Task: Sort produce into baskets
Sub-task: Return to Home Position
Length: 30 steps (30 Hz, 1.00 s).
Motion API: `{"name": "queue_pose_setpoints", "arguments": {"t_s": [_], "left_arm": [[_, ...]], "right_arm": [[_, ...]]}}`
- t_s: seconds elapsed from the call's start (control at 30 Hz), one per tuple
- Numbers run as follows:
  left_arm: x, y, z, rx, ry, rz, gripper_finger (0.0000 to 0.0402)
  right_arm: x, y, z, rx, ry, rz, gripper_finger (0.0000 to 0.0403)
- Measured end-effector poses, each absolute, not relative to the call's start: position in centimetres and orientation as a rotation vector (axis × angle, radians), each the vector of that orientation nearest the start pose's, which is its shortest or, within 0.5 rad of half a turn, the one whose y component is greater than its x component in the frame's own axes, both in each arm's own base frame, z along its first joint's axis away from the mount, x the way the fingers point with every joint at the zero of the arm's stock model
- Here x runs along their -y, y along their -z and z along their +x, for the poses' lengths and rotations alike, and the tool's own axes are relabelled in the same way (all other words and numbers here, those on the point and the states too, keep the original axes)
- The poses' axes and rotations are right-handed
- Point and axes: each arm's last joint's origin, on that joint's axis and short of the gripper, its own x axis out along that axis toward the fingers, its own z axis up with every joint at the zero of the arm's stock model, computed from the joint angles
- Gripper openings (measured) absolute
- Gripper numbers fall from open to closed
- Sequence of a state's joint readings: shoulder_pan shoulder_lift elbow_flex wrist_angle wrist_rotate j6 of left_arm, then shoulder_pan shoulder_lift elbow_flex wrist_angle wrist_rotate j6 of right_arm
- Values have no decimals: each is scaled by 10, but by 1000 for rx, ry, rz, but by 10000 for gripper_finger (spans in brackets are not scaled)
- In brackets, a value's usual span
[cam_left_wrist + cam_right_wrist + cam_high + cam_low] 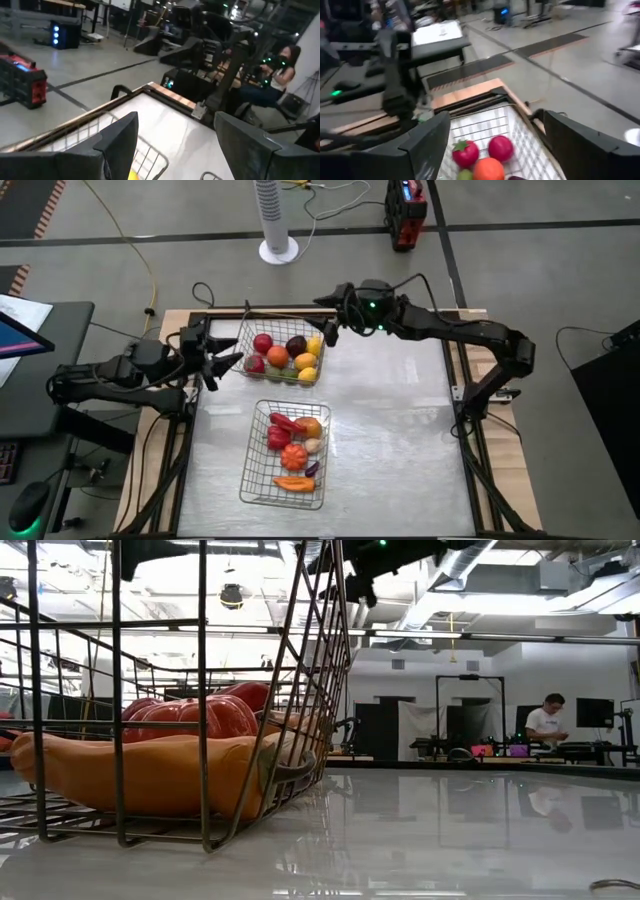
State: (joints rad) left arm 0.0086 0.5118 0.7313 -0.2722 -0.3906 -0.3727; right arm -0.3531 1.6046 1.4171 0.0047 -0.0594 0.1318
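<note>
Left gripper (226,366) and right gripper (327,333) flanking the far basket (243,340), fingers of both spread apart, holding nothing.
Well nearer than either gripper, the near basket (249,480) on the table (400,440), holding red peppers (282,425) and a long orange pepper, its mesh screening much of the low view; between the grippers, apples (262,343), lemons (305,362) and a dark plum (296,345) in the far basket; beyond them, a white tower fan (277,220) and red box (404,215) on the floor.

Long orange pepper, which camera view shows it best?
The low view: the long orange pepper lies close up behind the basket wires. The high view shows it whole but small, at one end of that basket. Neither wrist view shows it.
</note>
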Motion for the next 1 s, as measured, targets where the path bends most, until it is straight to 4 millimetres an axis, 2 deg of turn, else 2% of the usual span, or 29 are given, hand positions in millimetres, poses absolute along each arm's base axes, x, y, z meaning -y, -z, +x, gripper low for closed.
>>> {"name": "queue_pose_setpoints", "arguments": {"t_s": [0.17,0.33,0.57,0.77,1.0], "left_arm": [[-14,-327,86,99,-463,-403,242],[-15,-316,60,140,-535,-457,214],[-16,-297,37,179,-573,-532,175],[-16,-291,31,206,-569,-524,145],[-16,-271,40,195,-564,-557,109]], "right_arm": [[126,-359,331,-110,409,181,325],[127,-361,308,-79,447,185,308],[135,-368,260,17,561,209,302],[129,-343,219,85,618,329,302],[116,-303,191,158,675,447,301]]}}
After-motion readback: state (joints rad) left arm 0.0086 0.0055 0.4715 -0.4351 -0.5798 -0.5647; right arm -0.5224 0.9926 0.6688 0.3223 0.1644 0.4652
